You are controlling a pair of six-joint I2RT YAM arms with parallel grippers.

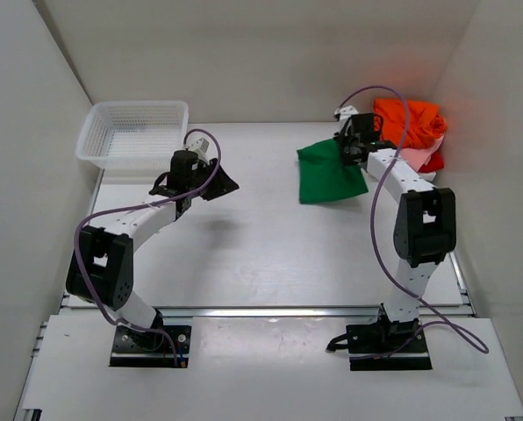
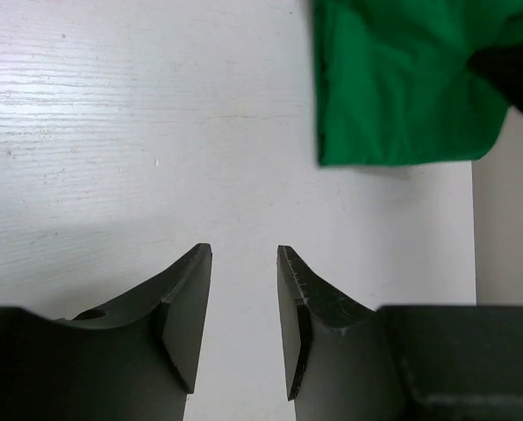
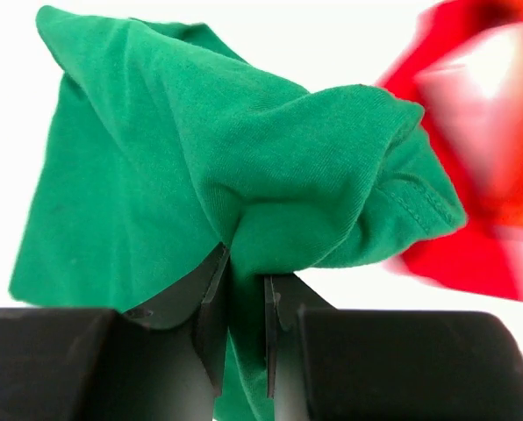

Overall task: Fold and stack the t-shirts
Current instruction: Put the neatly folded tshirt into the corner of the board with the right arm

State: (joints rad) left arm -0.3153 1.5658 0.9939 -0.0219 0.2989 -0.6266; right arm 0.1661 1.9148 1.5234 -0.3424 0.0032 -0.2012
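Note:
A green t-shirt [image 1: 327,175] hangs bunched over the table at the back right, its cloth pinched between the jaws of my right gripper [image 1: 351,147]. In the right wrist view that green t-shirt [image 3: 200,175] fills most of the frame, and the right gripper [image 3: 244,289] is shut on a fold of it. Behind it lie an orange t-shirt [image 1: 411,123], a pale pink one [image 1: 418,160] and a red one [image 1: 433,163], blurred red [image 3: 472,175] in the wrist view. My left gripper [image 1: 219,184] hovers open over bare table; its view shows the left gripper [image 2: 244,256] empty and the green t-shirt [image 2: 393,88] ahead.
A white mesh basket [image 1: 134,132] stands at the back left, just behind the left arm. White walls close in the table on the left, back and right. The pile of shirts sits against the right wall.

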